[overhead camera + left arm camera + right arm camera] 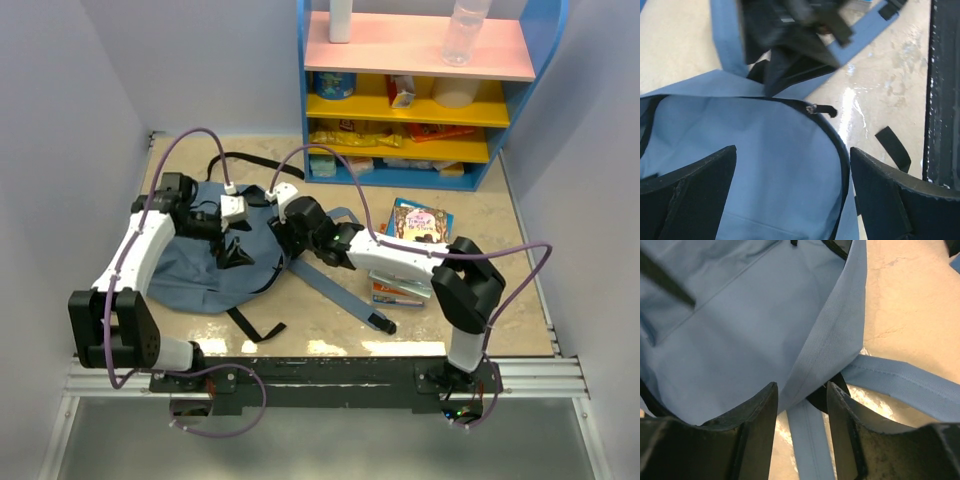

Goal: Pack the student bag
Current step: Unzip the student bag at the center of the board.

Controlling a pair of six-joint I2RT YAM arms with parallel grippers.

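The student bag (200, 272) lies flat on the left half of the table, grey-blue, with a padded shoulder strap (340, 292) trailing to the right. My left gripper (232, 248) hovers over the bag's top. In the left wrist view it (792, 197) stands wide open above the bag's fabric (765, 150), near the black zip edge and its pull (812, 108), with nothing between its fingers. My right gripper (287, 236) is at the bag's right edge. Seen from the right wrist it (801, 412) is partly open, with the bag's hem (832, 330) lying loose in the gap.
A colourful book (420, 222) lies right of centre, and more books (395, 292) are stacked under the right arm. A blue shelf unit (420, 90) with bottles and snack packs stands at the back. A black webbing strap (892, 147) lies by the near edge.
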